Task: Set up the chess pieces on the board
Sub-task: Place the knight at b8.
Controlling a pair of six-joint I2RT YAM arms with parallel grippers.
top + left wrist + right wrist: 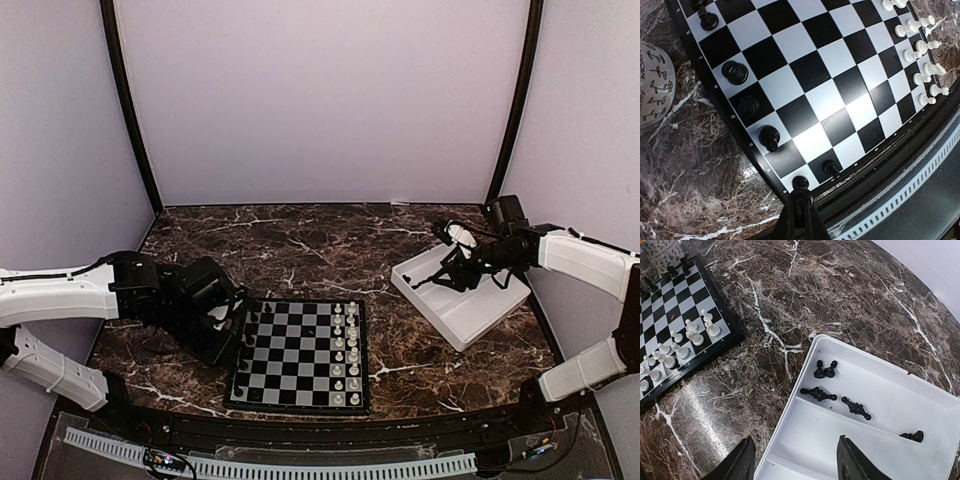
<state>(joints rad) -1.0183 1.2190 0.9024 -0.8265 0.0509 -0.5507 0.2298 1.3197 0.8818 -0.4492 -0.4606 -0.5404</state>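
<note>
The board lies at the near middle of the table. White pieces stand in two columns on its right side. Several black chess pieces stand along its left edge. My left gripper is at the board's near-left corner. In the left wrist view the gripper is shut on a black piece held in the air. My right gripper is open and empty above the white tray. Several black pieces lie in the tray.
A white patterned mug stands on the marble just left of the board, beside my left gripper. The tray sits at the right, tilted, near the wall. The board's black frame runs close to the table's front rail.
</note>
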